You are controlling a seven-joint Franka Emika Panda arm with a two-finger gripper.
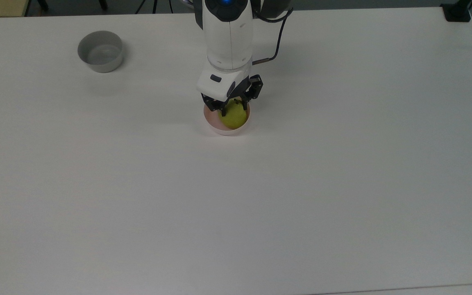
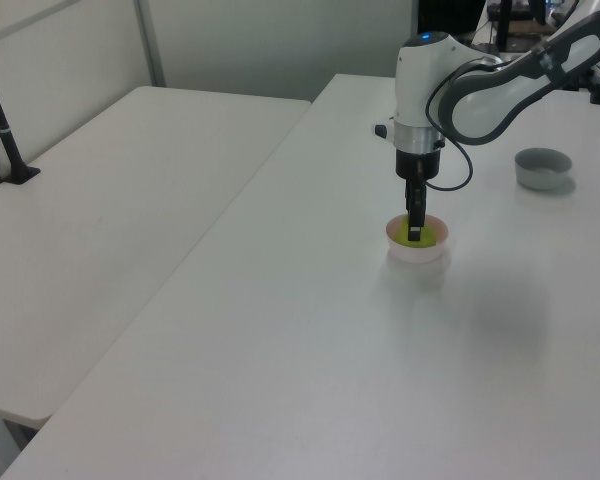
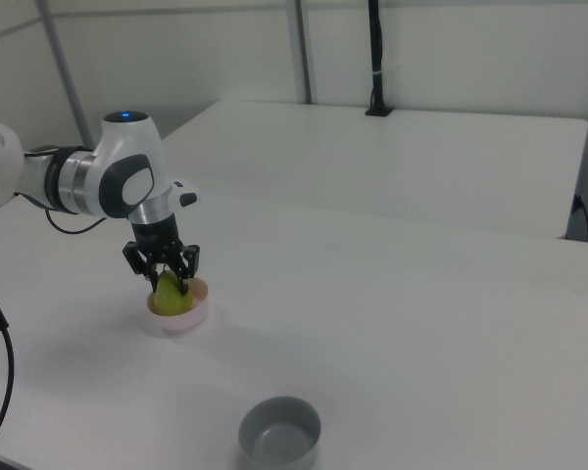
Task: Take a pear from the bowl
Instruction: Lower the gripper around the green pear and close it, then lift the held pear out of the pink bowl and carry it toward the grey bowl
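The pear sat in the pale pink bowl on the white table, with the gripper lowered over it and its fingers spread apart on either side of the fruit, while a grey bowl stood well apart.

I'm looking into what reads as a robotics lab or test room: a plain white table carries the white robot arm, with a second bare white table just beside it. Pale partition walls with metal posts run behind the far edges, and a black camera pole is clamped at the second table's far edge.
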